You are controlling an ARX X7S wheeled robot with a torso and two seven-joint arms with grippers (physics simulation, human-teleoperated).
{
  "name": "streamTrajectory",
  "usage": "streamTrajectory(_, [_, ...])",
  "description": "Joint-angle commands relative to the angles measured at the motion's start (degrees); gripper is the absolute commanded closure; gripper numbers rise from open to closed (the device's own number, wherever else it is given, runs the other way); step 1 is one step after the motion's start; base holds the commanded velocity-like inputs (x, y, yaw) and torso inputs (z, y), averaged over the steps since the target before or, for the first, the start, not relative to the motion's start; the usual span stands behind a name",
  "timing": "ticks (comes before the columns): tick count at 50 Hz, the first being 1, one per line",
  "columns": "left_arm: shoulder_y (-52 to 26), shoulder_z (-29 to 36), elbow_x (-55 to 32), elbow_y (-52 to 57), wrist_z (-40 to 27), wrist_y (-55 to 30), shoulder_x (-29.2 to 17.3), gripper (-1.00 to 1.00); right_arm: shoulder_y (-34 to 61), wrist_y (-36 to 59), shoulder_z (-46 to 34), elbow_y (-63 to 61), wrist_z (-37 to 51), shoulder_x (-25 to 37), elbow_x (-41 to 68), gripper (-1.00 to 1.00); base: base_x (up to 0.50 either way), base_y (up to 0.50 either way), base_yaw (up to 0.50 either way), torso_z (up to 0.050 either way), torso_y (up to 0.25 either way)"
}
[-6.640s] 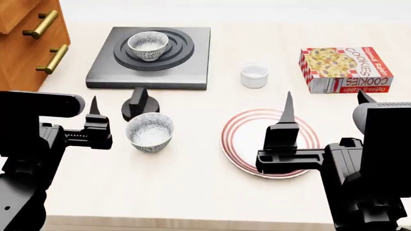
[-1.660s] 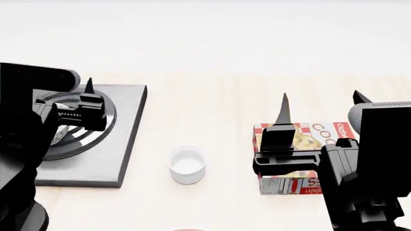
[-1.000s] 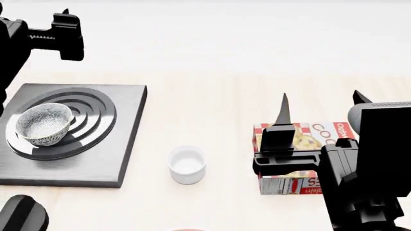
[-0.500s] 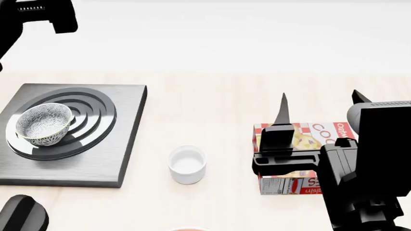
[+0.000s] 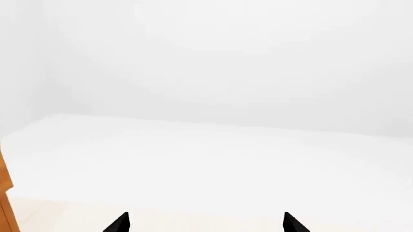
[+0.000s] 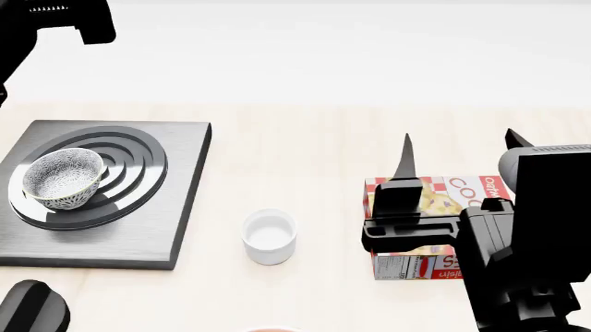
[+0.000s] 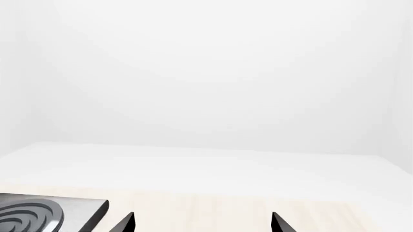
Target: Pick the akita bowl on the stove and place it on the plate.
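A pale wooden tabletop (image 6: 305, 145) is stretching back toward a plain white room, with several things on its far half. At far left, the left gripper (image 6: 69, 21) is hanging high above the table, largely cut off by the frame; in its own wrist view only two black fingers (image 5: 119, 223) are showing, set wide apart with nothing between them. Below it, the akita bowl (image 6: 63, 178) is sitting upright on the left side of the ring burner of the stove (image 6: 176, 200). A round black knob (image 6: 32, 311) is peeking in at the near left corner, cropped. A small white cup (image 6: 268, 236) is standing just right of the stove. At the near edge a sliver of the plate (image 6: 270, 329) is barely showing. The right gripper (image 6: 457, 162) is hovering with fingers spread and empty, partly hiding a cookie box (image 6: 443, 200) whose lettering is hard to read.
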Motion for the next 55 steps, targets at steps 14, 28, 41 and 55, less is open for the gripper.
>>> streamTrajectory(14, [1.6, 3.5, 0.3, 1.6, 2.9, 2.5, -1.2, -1.0, -0.1, -0.5, -0.2, 0.3, 0.5, 0.3, 0.6, -1.0, 0.0, 0.0, 0.0, 0.005, -0.083])
streamTrajectory(28, [2.1, 3.4, 0.3, 0.9, 2.4, 3.2, -1.4, -1.0, -0.2, -0.4, -0.1, 0.1, 0.9, 0.5, 1.2, -1.0, 0.0, 0.0, 0.0, 0.004, -0.119])
streamTrajectory(41, [3.0, 3.8, 0.2, 1.6, 2.2, 3.1, -1.8, -1.0, -0.3, -0.7, -0.3, 0.3, 1.2, 0.6, 1.5, -1.0, 0.0, 0.0, 0.0, 0.0, -0.088])
streamTrajectory(55, [2.5, 5.0, 0.7, 0.4, 2.1, 3.2, -1.9, -1.0, -0.4, -1.4, -0.5, 0.9, 1.3, 0.9, 1.7, -1.0, 0.0, 0.0, 0.0, 0.0, -0.088])
